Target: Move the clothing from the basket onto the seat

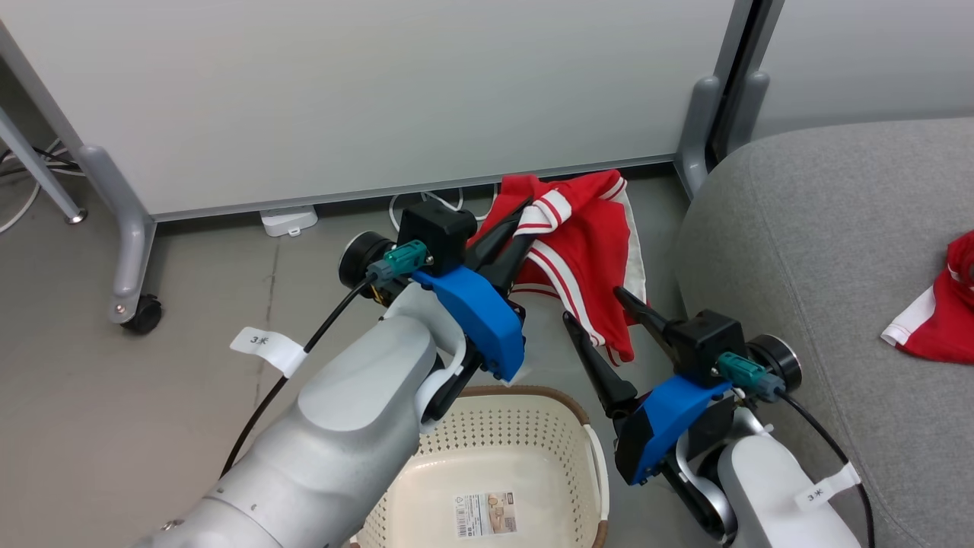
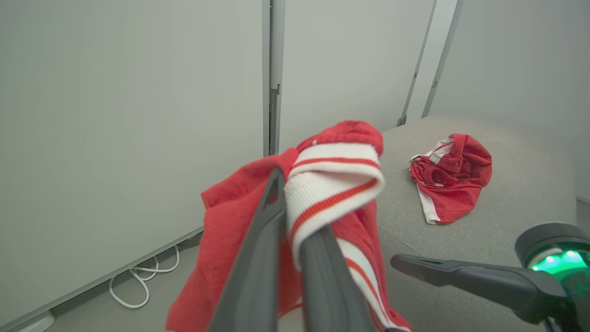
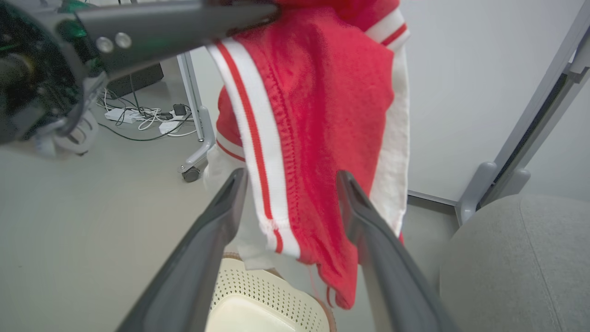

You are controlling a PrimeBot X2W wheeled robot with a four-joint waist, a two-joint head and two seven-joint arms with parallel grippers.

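Note:
My left gripper [image 1: 517,221] is shut on a bright red garment with white stripes [image 1: 586,251], which hangs in the air beyond the basket's far rim. In the left wrist view the striped cuff [image 2: 336,184] is clamped by the left gripper [image 2: 295,207]. My right gripper [image 1: 592,304] stands open just below and right of the hanging cloth; in its own view the right gripper [image 3: 291,174] frames the garment's lower edge [image 3: 322,115] without touching it. The cream basket [image 1: 567,407] sits under my arms, its floor bare. Another red piece of clothing [image 1: 940,312] lies on the grey seat [image 1: 822,251].
A pale partition panel [image 1: 380,91] on wheeled feet [image 1: 141,312] stands behind the basket, with white cables [image 2: 138,286] and a white adapter [image 1: 288,221] on the floor at its base. The seat's rounded corner [image 3: 516,258] is right of the basket [image 3: 258,295].

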